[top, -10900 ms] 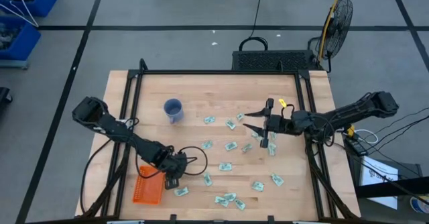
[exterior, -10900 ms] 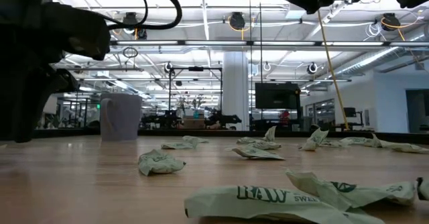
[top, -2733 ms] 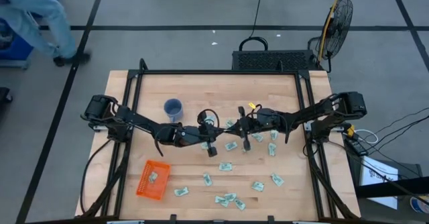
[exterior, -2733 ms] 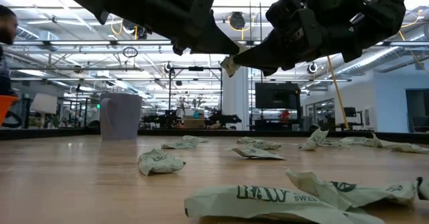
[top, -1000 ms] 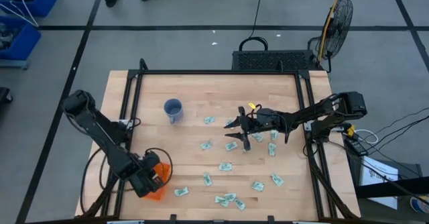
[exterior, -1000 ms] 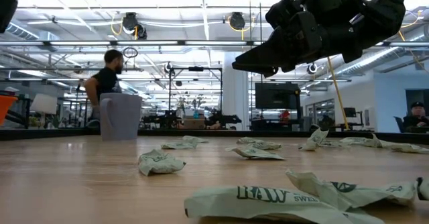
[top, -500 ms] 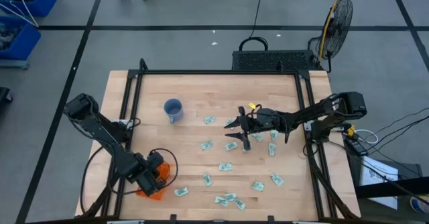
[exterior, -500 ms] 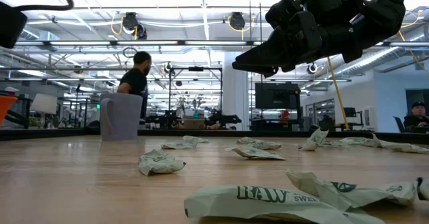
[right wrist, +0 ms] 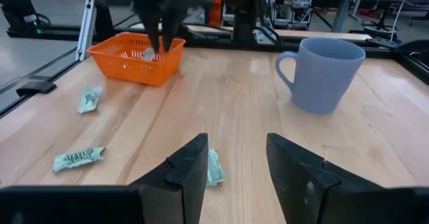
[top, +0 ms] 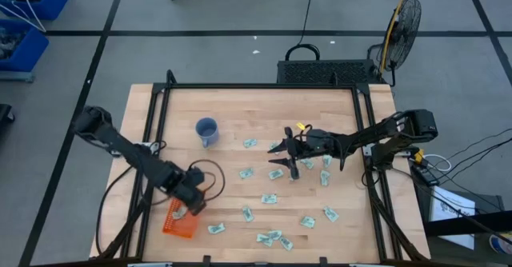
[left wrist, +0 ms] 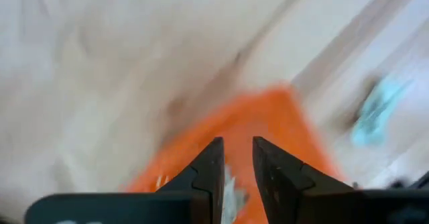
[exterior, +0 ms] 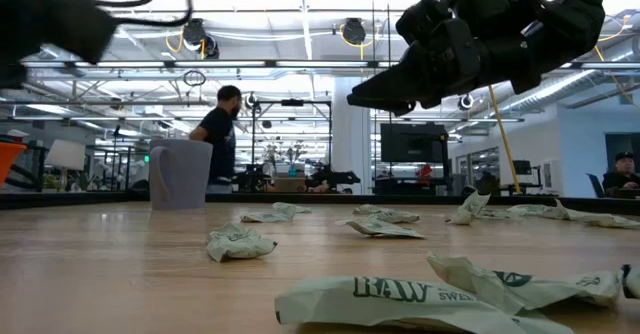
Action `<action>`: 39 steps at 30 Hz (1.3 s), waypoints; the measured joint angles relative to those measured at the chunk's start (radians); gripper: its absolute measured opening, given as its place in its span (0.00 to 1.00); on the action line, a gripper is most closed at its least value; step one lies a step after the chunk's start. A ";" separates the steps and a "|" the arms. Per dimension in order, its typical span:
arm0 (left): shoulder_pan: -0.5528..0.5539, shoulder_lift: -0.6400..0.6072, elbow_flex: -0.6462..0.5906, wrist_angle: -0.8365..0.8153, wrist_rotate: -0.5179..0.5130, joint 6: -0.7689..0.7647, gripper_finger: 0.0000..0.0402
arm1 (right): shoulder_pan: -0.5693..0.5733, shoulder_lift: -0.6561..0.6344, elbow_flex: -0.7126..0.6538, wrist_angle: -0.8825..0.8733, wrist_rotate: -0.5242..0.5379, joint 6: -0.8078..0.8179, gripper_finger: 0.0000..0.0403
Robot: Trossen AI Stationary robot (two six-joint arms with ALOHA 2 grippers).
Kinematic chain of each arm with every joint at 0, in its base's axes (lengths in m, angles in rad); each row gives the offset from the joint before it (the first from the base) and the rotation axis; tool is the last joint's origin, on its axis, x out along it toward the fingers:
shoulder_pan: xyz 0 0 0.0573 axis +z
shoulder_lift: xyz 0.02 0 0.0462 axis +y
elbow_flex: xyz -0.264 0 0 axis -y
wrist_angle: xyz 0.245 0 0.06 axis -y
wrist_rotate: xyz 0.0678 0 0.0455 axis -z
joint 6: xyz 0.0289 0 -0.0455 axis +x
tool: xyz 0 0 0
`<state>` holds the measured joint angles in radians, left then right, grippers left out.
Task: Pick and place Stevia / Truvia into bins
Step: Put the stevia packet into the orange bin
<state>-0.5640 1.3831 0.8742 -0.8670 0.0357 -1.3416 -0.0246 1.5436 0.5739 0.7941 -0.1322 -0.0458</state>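
While the bench (top: 232,107) bore the whole job, most of the work stood undone. Beside the orange basket (top: 178,220), at the bench's front-left corner, the left pincer (top: 192,204) hung just above its rim, fingers parted by a narrow gap, gripping nothing. At least one sachet lay inside the basket. The right pincer (top: 276,157) waited well apart from the basket, past the blue cup (top: 206,129), fingers partly open and empty. Some twenty Stevia sachets (top: 270,198) lay scattered beyond the basket, awaiting collection.
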 joint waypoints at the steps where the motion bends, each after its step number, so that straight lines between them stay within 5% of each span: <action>1: 0.018 -0.011 0.000 0.010 -0.028 0.023 0.21 | 0.000 0.000 0.000 -0.011 0.000 -0.005 0.36; 10: 0.173 -0.049 0.000 0.255 -0.417 0.415 0.21 | -0.015 0.000 0.000 -0.139 0.022 -0.021 0.36; 16: 0.263 -0.049 0.000 0.458 -0.535 0.642 0.21 | -0.035 0.000 0.000 -0.258 0.258 -0.019 0.36; 39: 0.363 -0.048 0.000 0.528 -0.533 0.739 0.21 | -0.080 0.271 0.000 -0.076 0.438 0.074 0.33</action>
<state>-0.2013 1.3350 0.8745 -0.3393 -0.4973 -0.6022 -0.1042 1.8146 0.5739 0.7178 0.3058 0.0278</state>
